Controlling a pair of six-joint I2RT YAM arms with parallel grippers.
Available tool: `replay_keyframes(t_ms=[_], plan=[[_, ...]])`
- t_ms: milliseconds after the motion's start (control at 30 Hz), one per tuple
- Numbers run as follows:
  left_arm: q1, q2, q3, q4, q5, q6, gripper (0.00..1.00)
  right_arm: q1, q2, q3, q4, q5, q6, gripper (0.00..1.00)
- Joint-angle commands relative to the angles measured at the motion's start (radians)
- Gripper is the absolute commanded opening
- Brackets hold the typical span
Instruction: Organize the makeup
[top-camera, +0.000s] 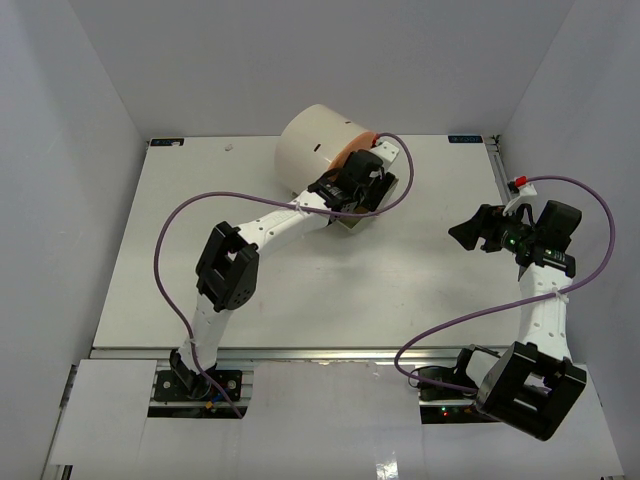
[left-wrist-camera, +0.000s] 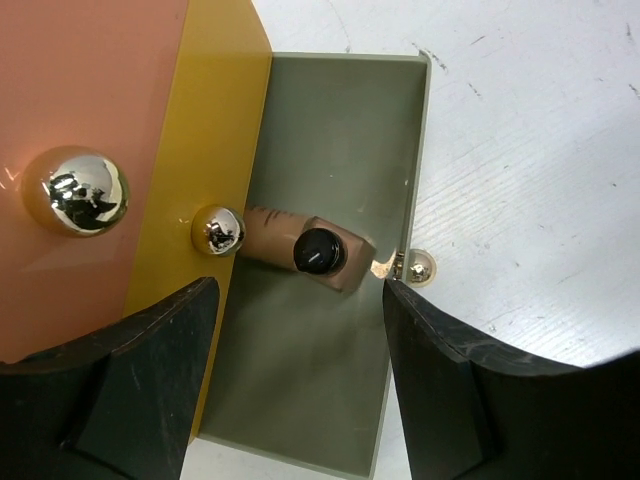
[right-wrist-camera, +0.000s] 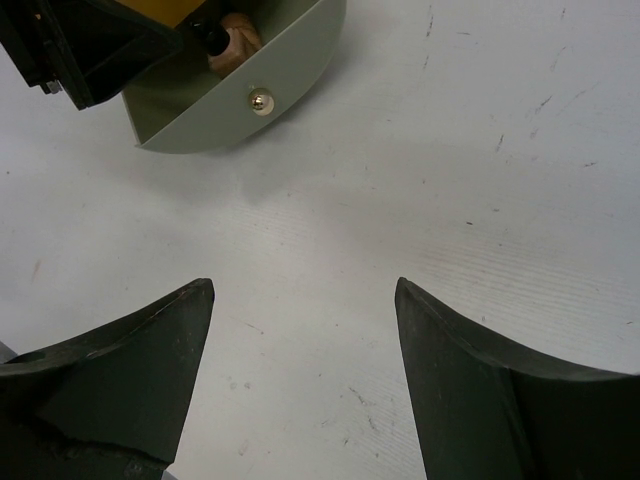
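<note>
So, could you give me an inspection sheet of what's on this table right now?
Surface: white table, lightly scuffed.
Job's things: one tan bottle with a black cap, lying in the open drawer of the cream box; other makeup not in view.
Small red piece: a tab on the right gripper's cable clip, not clutter.
Grippers: left gripper open above the bottle, not holding it; right gripper open over the table.
Cables: a purple cable loops along each arm.
Surroundings: plain white walls on three sides.
</note>
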Motion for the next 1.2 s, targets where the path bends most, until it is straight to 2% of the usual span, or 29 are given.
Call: replay_keyframes(t_ms=[0,267,333,433,500,567,633,733,767,900,1000,1067,1167], plan=[[0.003,-0.144,-0.010,0.004,0.088,-0.014,0.77,-0.006,0.005,-0.017,0.036,-0.058,-0.024,0.78],[0.016,-0.406,-0.184,0.056,0.239,0.004,0.76,0.011,0.029,-0.022,0.038,-0.065,-0.034,0.68],[0.020,-0.441,-0.225,0.066,0.254,0.002,0.67,0.022,0.035,-0.022,0.040,-0.058,-0.039,0.65],[0.032,-0.471,-0.255,0.054,0.259,-0.007,0.47,0.054,0.052,-0.023,0.041,-0.047,-0.061,0.62],[0.049,-0.516,-0.286,0.053,0.257,-0.012,0.45,0.103,0.068,-0.015,0.043,-0.044,-0.101,0.61],[0.090,-0.578,-0.326,0.052,0.259,-0.026,0.52,0.185,0.093,0.010,0.041,-0.032,-0.157,0.65],[0.137,-0.676,-0.387,0.061,0.261,-0.085,0.67,0.273,0.130,0.055,0.038,0.010,-0.206,0.75],[0.209,-0.820,-0.567,0.099,0.261,-0.147,0.91,0.453,0.185,0.127,0.045,0.133,-0.277,0.81],[0.219,-0.875,-0.642,0.118,0.248,-0.154,0.94,0.494,0.211,0.161,0.053,0.183,-0.276,0.82],[0.241,-1.126,-0.896,0.198,0.184,-0.162,0.98,0.652,0.348,0.332,0.086,0.363,-0.254,0.89],[0.244,-1.243,-1.070,0.241,0.130,-0.151,0.98,0.711,0.450,0.422,0.106,0.472,-0.247,0.90],[0.245,-1.333,-1.145,0.276,0.093,-0.132,0.98,0.760,0.507,0.501,0.112,0.521,-0.251,0.89],[0.245,-1.378,-1.167,0.268,0.058,-0.128,0.98,0.802,0.591,0.563,0.124,0.579,-0.267,0.86]])
